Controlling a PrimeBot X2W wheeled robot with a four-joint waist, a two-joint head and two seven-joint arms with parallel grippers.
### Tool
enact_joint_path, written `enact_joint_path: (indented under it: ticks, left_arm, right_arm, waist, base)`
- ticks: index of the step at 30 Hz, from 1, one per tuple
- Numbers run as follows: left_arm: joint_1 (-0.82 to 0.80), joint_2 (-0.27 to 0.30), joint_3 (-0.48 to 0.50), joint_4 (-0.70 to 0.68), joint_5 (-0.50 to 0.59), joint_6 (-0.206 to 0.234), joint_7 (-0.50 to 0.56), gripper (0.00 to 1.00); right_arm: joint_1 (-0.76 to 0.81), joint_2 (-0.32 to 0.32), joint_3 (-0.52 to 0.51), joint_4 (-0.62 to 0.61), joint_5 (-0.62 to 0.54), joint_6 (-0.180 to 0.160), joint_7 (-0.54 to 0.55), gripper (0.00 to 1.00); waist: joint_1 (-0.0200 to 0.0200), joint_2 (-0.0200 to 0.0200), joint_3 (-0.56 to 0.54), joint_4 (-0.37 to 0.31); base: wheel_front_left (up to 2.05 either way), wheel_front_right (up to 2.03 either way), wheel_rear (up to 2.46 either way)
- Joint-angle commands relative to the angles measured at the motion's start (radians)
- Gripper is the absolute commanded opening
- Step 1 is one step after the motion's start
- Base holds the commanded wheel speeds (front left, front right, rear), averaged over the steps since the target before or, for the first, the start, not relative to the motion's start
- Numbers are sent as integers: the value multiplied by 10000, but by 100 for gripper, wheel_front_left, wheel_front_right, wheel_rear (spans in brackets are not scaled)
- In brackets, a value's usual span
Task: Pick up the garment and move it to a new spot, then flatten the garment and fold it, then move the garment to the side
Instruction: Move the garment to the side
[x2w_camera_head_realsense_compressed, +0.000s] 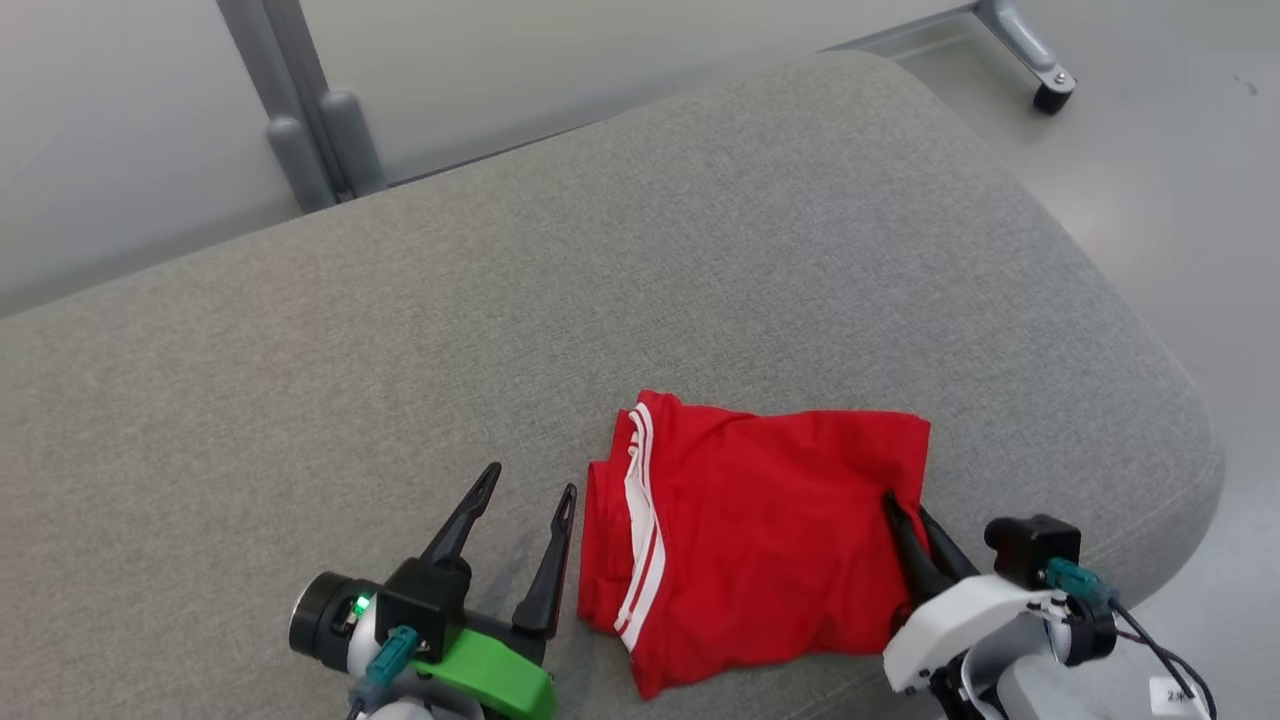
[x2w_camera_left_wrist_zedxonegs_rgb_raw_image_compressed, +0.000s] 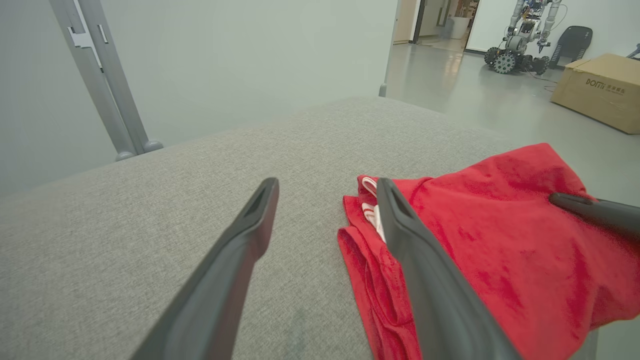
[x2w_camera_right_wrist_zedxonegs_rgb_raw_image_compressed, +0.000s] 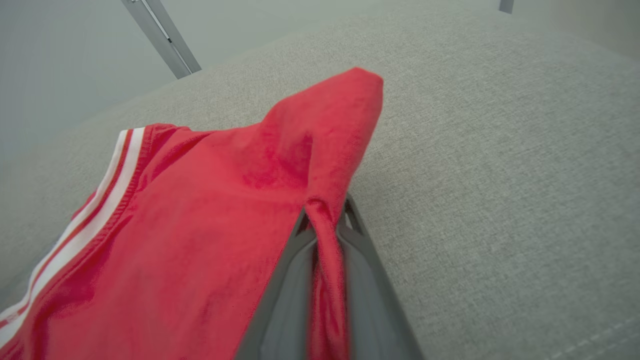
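A red garment with white stripes lies folded on the grey cushion, near its front edge. My right gripper is shut on the garment's right edge; in the right wrist view a pinched fold of red cloth runs between its fingers. My left gripper stands open just left of the garment, holding nothing. In the left wrist view its fingers straddle bare cushion beside the striped hem, and the right gripper's fingertip rests on the red cloth.
The cushion's rounded right end drops to the pale floor. Grey metal posts stand behind the cushion, and a castor foot at the far right. A cardboard box and another wheeled robot stand across the room.
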Motion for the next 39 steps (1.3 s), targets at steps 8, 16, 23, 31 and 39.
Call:
enact_joint_path:
  ticks: [8,16,23,31,39]
  left_arm:
    - [-1108,607,-752,-666,119,-30,4,100]
    - [-2028,1130,-1099,-1338,331,-31,4,100]
    - [-2447,1294,-1166,-1692,424,-32,4,100]
    - [-2604,1397,-937,-2058,533,-32,4,100]
    - [-2535,1443,-707,-2113,552,-31,7,100]
  right_arm:
    - [-2169,-13,-255,-40,-658,-16,-1,0]
    - [-4736,-485,-1886,449,-1773,-16,0,0]
    - [-6096,-1210,-3531,1276,-2688,-16,0,0]
    - [-6794,-2198,-6528,2097,-4298,-18,0,0]
    - [-6797,-2549,-8399,1900,-5767,-18,0,22]
  waist:
    - [0,-1,2107,712]
    - [0,-1,3881,1825]
    - [0,-1,4678,2392]
    - [0,-1,5113,2784]
    - [0,-1,5164,2853]
  base:
    - [0,0,0]
    - [0,0,0]
    - [0,0,0]
    - [0,0,0]
    - [0,0,0]
